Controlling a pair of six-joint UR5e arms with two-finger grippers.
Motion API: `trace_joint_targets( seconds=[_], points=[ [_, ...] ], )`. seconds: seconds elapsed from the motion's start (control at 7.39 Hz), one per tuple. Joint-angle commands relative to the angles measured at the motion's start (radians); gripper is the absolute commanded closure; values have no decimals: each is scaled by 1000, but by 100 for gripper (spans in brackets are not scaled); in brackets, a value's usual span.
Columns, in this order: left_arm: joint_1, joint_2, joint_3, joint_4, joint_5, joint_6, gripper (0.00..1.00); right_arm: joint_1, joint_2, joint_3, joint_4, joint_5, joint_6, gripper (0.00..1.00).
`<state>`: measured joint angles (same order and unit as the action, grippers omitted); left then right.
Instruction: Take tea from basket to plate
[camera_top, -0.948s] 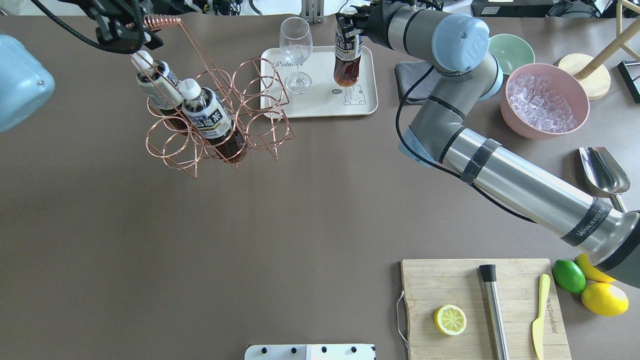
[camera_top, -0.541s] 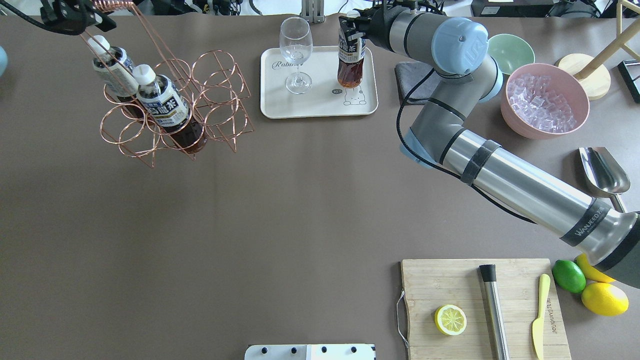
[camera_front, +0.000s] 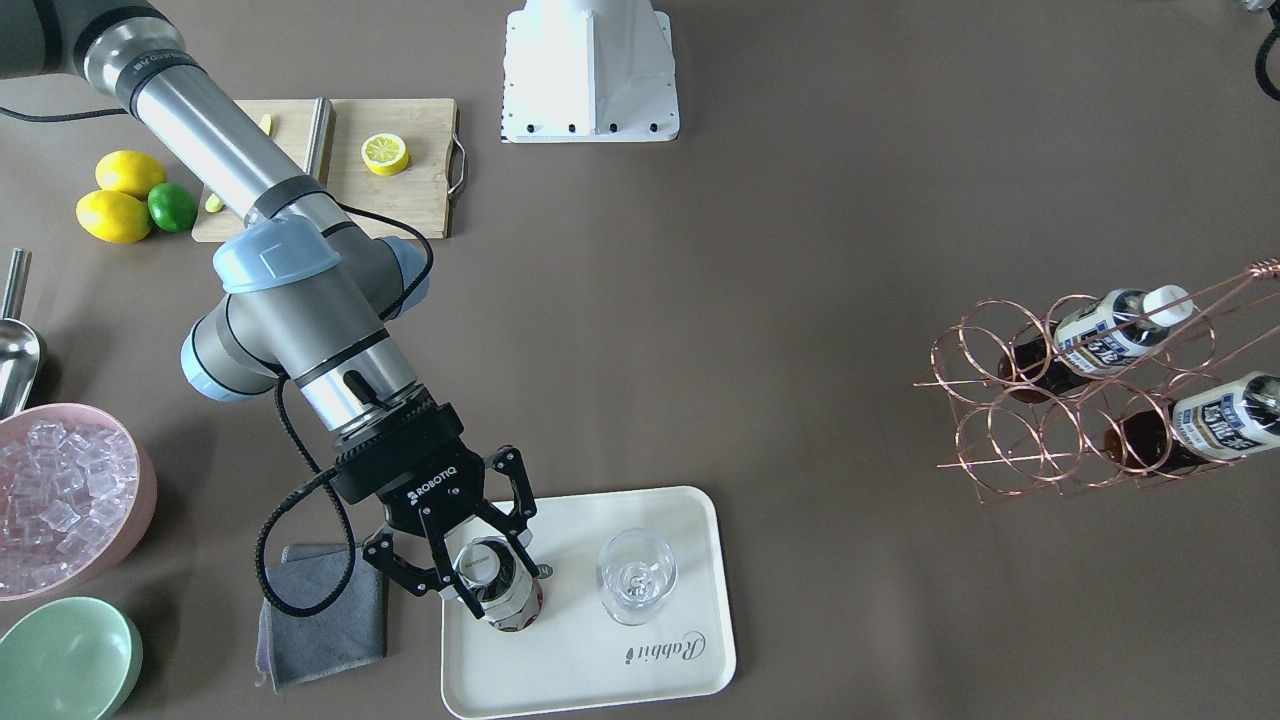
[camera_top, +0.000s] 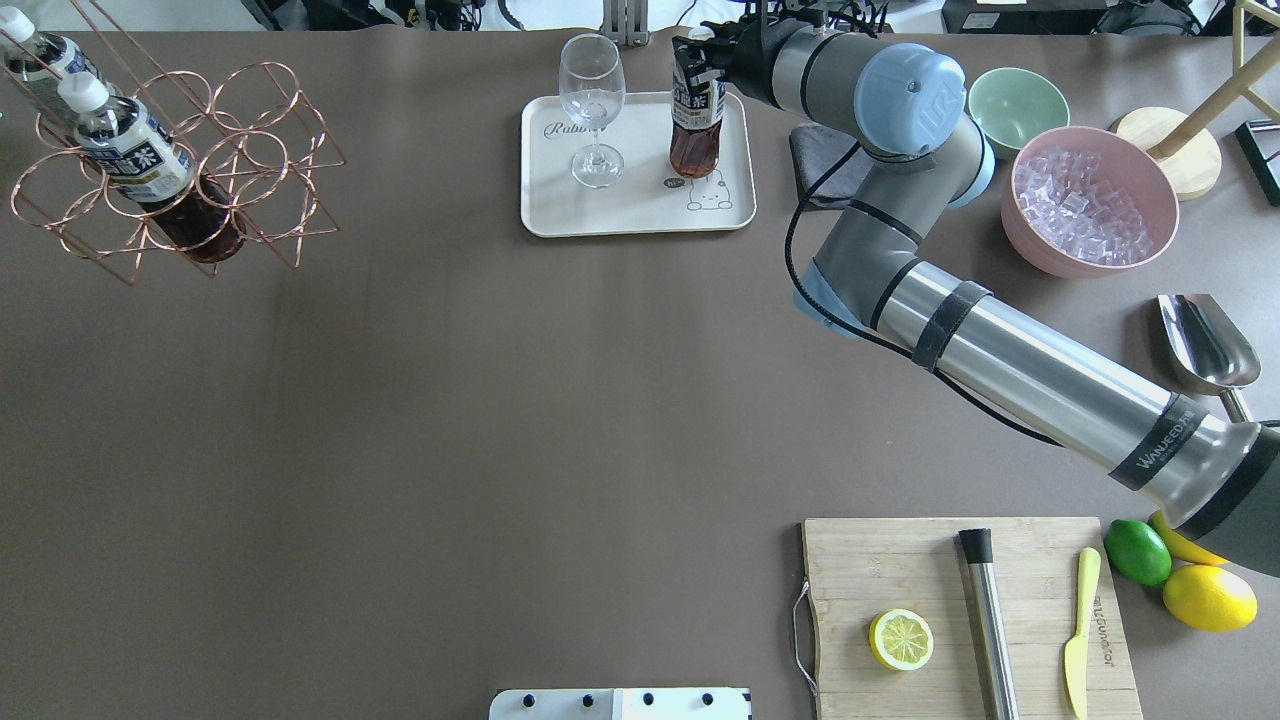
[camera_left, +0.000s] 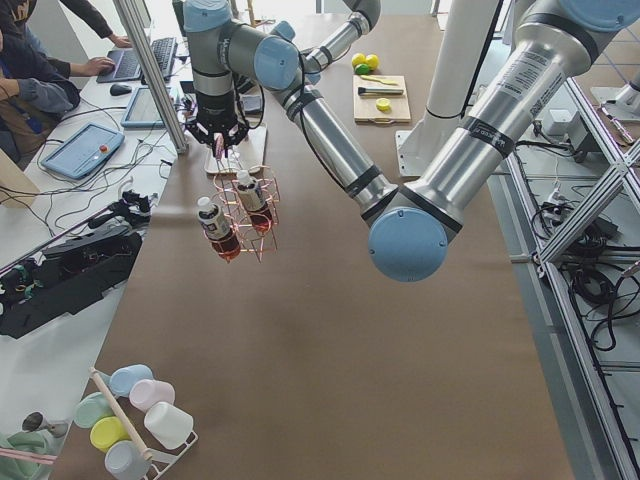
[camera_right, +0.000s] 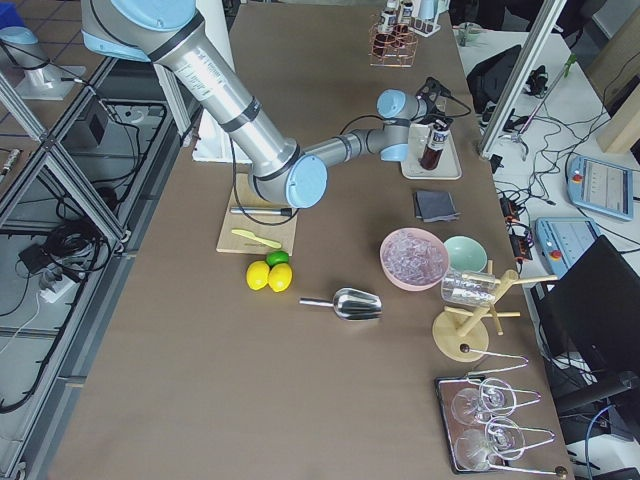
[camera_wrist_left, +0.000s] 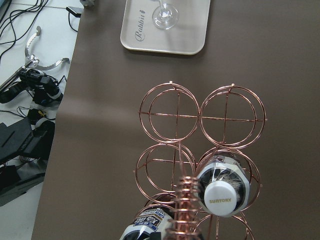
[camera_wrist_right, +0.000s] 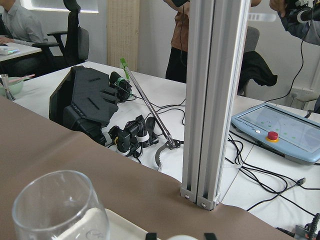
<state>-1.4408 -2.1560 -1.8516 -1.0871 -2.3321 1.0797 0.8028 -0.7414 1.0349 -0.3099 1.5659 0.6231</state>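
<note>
Basket (camera_top: 250, 170): carried since the earlier frame toward the far left corner.
Tea (camera_top: 696, 120): set upright on plate (camera_top: 640, 205), at the far edge.
Right gripper (camera_front: 490, 585): opening around tea; release under way.
Left gripper (camera_left: 218, 135): holding the basket.

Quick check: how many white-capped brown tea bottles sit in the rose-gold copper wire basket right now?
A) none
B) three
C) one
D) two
D: two white-capped brown tea bottles sit in ring cells of the rose-gold copper wire basket; the third bottle stands on the cream rectangular tray, the right tool opening around its top.
</note>
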Motion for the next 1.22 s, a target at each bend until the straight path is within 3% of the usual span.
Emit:
trace_joint_targets(
  seconds=[0.0, 0.41, 0.81, 0.95, 1.08],
  points=[
    [-70, 28, 124, 3, -3, 225, 100, -1, 2, 2, 0, 0, 3, 0],
    [-101, 42, 294, -115, -1, 322, 100, 25, -3, 81, -41, 46, 18, 0],
    [-101, 42, 414, -221, 8, 324, 100, 90, -105, 414, -392, 155, 18, 0],
    [-101, 45, 448, -264, 10, 324, 100, 122, -175, 524, -461, 198, 21, 0],
    [-101, 47, 491, -316, 11, 324, 100, 150, -303, 707, -565, 232, 47, 0]
  ],
)
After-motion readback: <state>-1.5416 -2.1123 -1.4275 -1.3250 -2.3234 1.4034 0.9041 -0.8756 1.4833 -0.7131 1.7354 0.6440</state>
